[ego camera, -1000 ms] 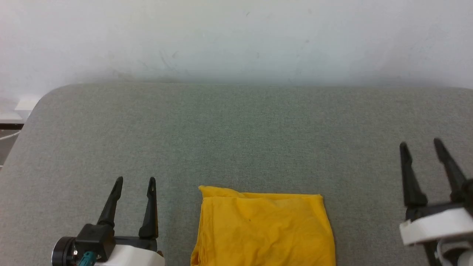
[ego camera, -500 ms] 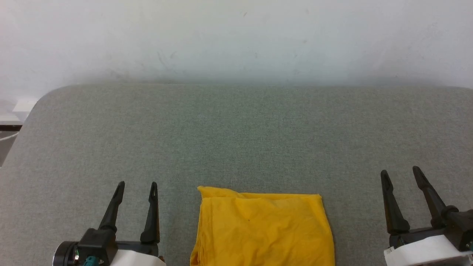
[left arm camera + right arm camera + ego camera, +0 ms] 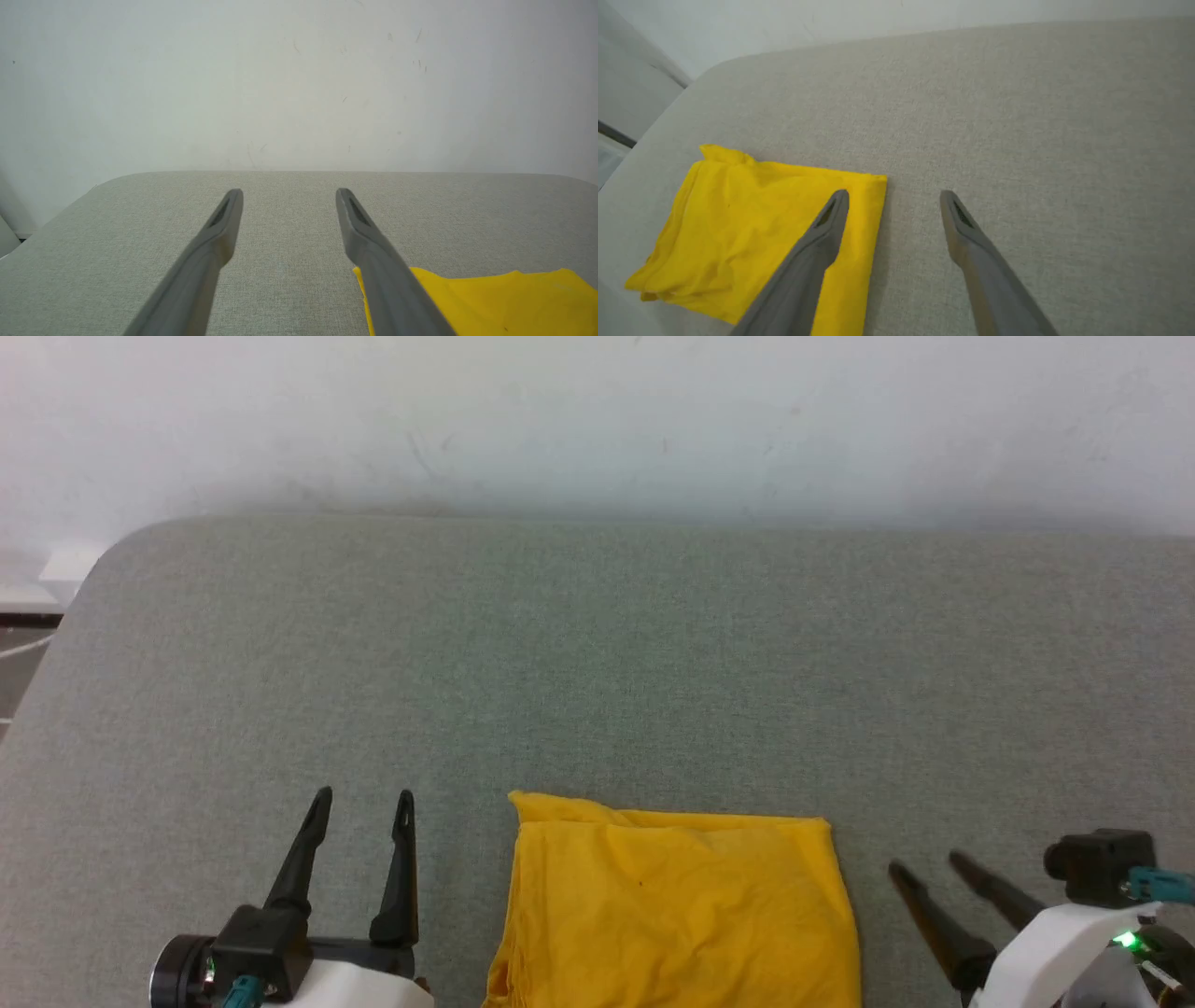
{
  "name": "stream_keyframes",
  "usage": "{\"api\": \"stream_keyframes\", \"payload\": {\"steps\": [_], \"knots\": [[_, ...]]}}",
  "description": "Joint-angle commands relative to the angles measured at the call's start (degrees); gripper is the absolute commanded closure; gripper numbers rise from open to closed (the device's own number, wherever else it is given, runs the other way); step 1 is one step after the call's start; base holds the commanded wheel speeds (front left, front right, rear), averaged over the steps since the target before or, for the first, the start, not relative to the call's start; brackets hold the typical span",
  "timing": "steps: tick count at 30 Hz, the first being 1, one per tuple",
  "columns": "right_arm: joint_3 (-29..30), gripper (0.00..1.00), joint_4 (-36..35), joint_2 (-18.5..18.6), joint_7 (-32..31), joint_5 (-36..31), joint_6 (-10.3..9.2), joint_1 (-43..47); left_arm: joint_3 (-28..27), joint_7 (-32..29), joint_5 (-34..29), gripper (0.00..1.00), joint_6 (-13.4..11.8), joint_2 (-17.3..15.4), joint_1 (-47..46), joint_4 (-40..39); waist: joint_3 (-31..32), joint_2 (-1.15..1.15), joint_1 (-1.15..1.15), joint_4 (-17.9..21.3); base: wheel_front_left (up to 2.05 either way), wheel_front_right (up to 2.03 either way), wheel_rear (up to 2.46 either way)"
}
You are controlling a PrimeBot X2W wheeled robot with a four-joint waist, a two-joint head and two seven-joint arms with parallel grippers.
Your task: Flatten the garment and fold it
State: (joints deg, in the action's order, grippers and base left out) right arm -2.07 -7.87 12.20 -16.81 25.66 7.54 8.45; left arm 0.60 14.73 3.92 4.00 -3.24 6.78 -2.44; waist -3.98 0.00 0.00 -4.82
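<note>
The garment (image 3: 677, 905) is a plain bright yellow rectangle, folded into several layers, lying on the grey padded table (image 3: 597, 663) at the near edge. No print shows on it. My left gripper (image 3: 362, 805) stands open to its left, clear of the cloth, fingers pointing away from me. My right gripper (image 3: 929, 865) is open at the lower right, tilted toward the garment's right edge without touching it. In the right wrist view the garment (image 3: 752, 224) lies under and left of the open right gripper (image 3: 892, 193). The left wrist view shows the garment's corner (image 3: 504, 298) beside the open left gripper (image 3: 287, 191).
A white wall (image 3: 597, 420) rises behind the table's far edge. The table's rounded far-left corner (image 3: 121, 546) drops off to a pale floor strip.
My right gripper has dropped lower and swung left toward the garment, fingers now tilted. The head view has shifted slightly. The left gripper and garment stay put.
</note>
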Motion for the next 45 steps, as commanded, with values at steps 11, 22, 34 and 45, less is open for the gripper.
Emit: {"api": "stream_keyframes", "payload": {"steps": [11, 22, 34, 45], "knots": [[-3.8, 0.00, 6.5, 1.3, -20.7, 18.3, -0.05, -3.6, 1.8, 0.3, -0.3, 0.00, 0.1, 0.3, -3.1, 1.2, -3.6, 0.00, 0.00, -3.5, 0.00, 0.00, 0.00], [-12.1, 1.00, 17.0, 1.0, -18.0, 16.1, -0.05, -8.6, 2.0, 0.3, -0.3, 0.00, 0.2, 0.3, -3.7, 1.8, -3.5, 0.00, 0.00, -4.2, 0.00, 0.00, 0.00], [-22.3, 1.00, 11.8, 15.2, -13.6, 4.8, -0.05, -20.4, 5.8, 0.3, 0.7, 0.00, 0.6, 0.3, -6.0, 0.9, -5.3, 0.00, 0.00, 8.3, 0.00, 0.00, 0.00], [-24.5, 1.00, 12.3, 35.2, -12.3, -1.7, -0.05, -30.6, 12.0, 0.3, -0.9, 0.00, 1.1, 0.4, -14.3, 2.0, -13.1, 0.00, 0.00, 17.0, 0.00, 0.00, 0.00]]}}
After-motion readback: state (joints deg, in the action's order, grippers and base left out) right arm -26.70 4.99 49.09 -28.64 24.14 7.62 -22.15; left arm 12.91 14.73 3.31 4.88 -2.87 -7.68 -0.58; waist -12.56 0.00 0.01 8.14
